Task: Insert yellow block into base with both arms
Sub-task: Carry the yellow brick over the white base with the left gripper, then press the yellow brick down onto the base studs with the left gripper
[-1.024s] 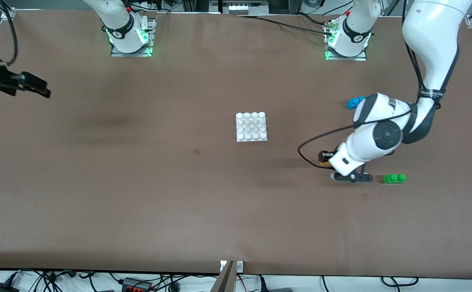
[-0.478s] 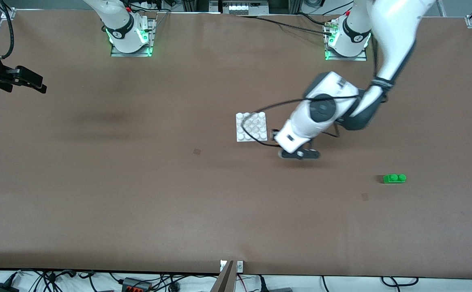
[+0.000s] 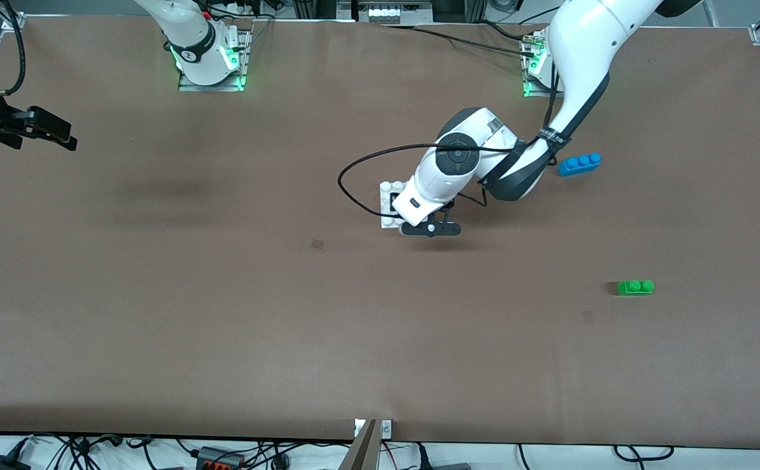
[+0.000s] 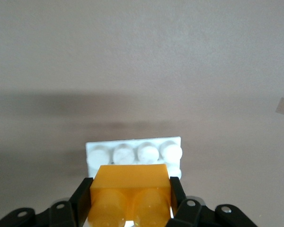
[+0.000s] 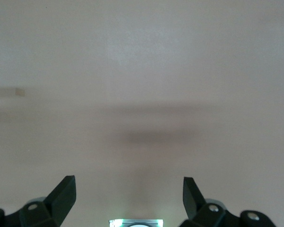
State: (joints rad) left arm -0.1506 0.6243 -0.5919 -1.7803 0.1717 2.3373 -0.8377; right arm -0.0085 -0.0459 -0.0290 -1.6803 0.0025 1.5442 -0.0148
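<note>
While the brown bench (image 3: pixel 223 313) carries everything, the left arm (image 3: pixel 582 59) reaches in from its base at about one o'clock of the front view and bends down to the middle, so that the left gripper (image 4: pixel 131 201) hangs over the edge of the base (image 3: pixel 388 196) that faces the left arm's end. Its jaws are clamped on the yellow block (image 4: pixel 131 191), studs toward the wrist camera, apparently to line the brick up above the white studs before pressing it down. At about nine o'clock the right gripper (image 5: pixel 128 191) waits over bare bench near the right arm's end, jaws apart and empty, probably kept clear until the base needs steadying. A blue brick (image 3: pixel 579 164) lies at about three o'clock of the base, and a green brick (image 3: pixel 635 287) at about four o'clock, both untouched. No brand, label or writing is readable anywhere.
</note>
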